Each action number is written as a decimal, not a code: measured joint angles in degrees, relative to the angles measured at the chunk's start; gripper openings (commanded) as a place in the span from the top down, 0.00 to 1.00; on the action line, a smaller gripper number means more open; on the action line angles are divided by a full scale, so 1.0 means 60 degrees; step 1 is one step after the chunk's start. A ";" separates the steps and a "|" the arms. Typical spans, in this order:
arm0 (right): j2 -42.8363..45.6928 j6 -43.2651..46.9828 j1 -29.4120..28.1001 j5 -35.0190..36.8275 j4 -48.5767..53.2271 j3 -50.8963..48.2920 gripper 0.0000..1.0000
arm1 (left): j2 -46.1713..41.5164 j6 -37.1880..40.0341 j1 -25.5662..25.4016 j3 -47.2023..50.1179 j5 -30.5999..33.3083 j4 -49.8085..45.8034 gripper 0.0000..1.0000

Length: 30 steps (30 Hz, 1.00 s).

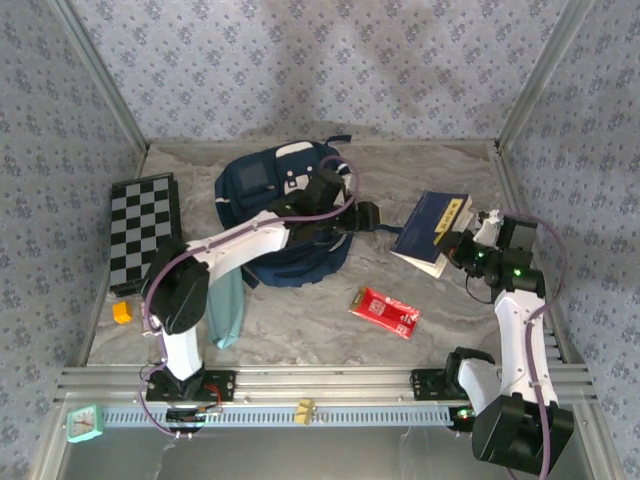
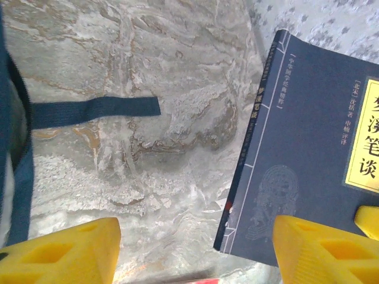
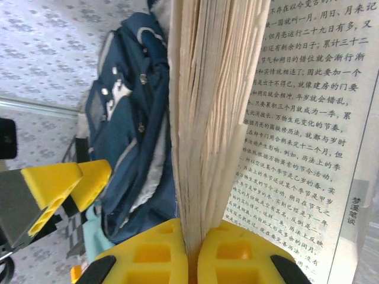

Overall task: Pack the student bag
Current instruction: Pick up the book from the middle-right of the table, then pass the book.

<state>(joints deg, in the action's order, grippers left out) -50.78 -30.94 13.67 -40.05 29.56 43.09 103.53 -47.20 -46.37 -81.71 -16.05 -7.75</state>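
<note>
While your right gripper (image 3: 192,251) pinches the book (image 3: 201,106) to lift it, your left gripper (image 2: 195,248) hangs wide, empty, beside the bag (image 1: 262,185).

Looks like a robotics lab test cell, not a lived-in room. Boxed in on three sides by flat panels of lilac floral wallpaper (image 1: 300,60) set between bare aluminium posts (image 1: 100,72). Floored with a marble-patterned table (image 1: 300,335), edged at the front by a slotted aluminium rail (image 1: 330,381) carrying the bolted-down left arm (image 1: 232,240) and right arm (image 1: 520,340), both cabled.
</note>
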 measured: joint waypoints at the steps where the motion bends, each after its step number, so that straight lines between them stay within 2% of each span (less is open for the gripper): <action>1: 0.0000 -0.0087 -0.0025 -0.0135 -0.0084 0.0033 1.00 | -0.0149 -0.0069 0.0080 0.0204 -0.0098 0.0157 0.26; 9: 0.0000 -0.1169 -0.0550 -0.1038 -0.1311 0.0055 1.00 | -0.0310 -0.0918 0.0667 0.0714 -0.1694 0.1545 0.22; 17: -0.0026 -0.1971 -0.1180 -0.1421 -0.2605 0.0055 1.00 | -0.0160 -0.1435 0.0648 0.0645 -0.2732 0.2524 0.26; 22: -0.0197 -0.2135 -0.1603 -0.1472 -0.3045 0.0058 1.00 | 0.0076 -0.1566 0.0488 0.0415 -0.3078 0.2663 0.38; 30: -0.0608 -0.2073 -0.1661 -0.1486 -0.3213 0.0055 1.00 | 0.0142 -0.1636 0.0386 0.0189 -0.3184 0.2801 0.62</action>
<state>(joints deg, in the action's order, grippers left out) -54.43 -43.38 3.70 -48.97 10.28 43.42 104.38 -57.01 -44.05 -80.58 -35.16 9.06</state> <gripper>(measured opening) 0.080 0.430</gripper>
